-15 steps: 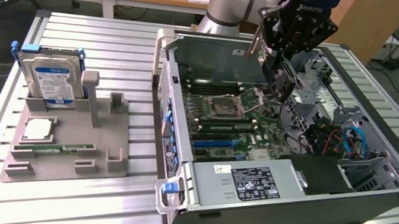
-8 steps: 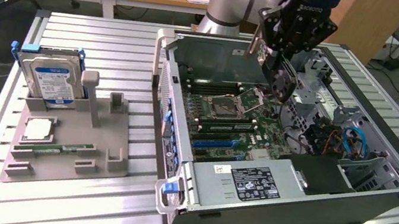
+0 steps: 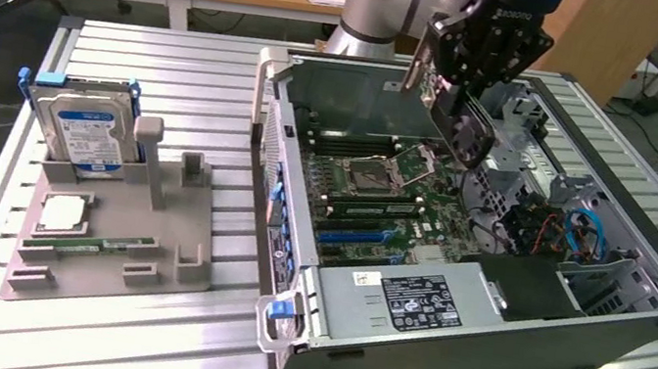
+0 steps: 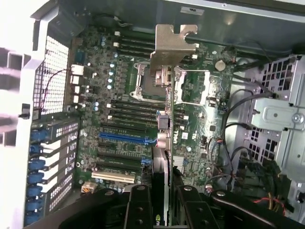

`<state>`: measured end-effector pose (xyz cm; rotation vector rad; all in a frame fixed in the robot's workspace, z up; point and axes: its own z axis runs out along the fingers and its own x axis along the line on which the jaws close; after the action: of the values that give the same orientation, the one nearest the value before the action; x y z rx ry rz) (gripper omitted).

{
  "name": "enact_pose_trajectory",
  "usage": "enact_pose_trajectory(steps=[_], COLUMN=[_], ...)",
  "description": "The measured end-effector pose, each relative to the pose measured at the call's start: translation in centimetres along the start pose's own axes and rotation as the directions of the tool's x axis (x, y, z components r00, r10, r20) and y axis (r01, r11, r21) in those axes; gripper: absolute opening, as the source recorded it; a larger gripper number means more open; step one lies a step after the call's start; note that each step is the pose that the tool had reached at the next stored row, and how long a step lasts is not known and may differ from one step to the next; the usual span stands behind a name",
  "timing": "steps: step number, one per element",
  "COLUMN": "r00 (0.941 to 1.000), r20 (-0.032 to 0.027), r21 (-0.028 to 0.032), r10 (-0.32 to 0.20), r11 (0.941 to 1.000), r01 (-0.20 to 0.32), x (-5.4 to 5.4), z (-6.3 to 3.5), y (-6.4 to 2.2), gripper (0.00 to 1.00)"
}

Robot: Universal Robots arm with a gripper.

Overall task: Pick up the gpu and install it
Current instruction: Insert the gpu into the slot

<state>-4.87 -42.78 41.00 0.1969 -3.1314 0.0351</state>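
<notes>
Above the open computer case [image 3: 479, 362], the gripper [image 3: 465, 95] has the gpu [image 3: 470, 135] clamped on edge between its part-closed fingers [image 4: 139, 206]. The card's metal bracket [image 4: 172, 42] is at the end farthest from them. It hangs inside the case's open top, over the motherboard [image 4: 121, 107] near the processor socket [image 4: 145, 81], and it is not seated in the blue slot [image 4: 125, 139].
</notes>
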Motion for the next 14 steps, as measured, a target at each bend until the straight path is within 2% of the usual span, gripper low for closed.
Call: enact_pose_trajectory(steps=[7, 14], r00=[0.9975, 0.9886], r20=[0.0016, 0.0032], r21=[0.0004, 0.0010], r10=[-0.071, -0.151], r11=[0.9975, 0.9886], r01=[0.071, 0.151], x=[0.00, 0.00], z=[0.03, 0.08], y=[-0.02, -0.03], gripper=[0.26, 0.26])
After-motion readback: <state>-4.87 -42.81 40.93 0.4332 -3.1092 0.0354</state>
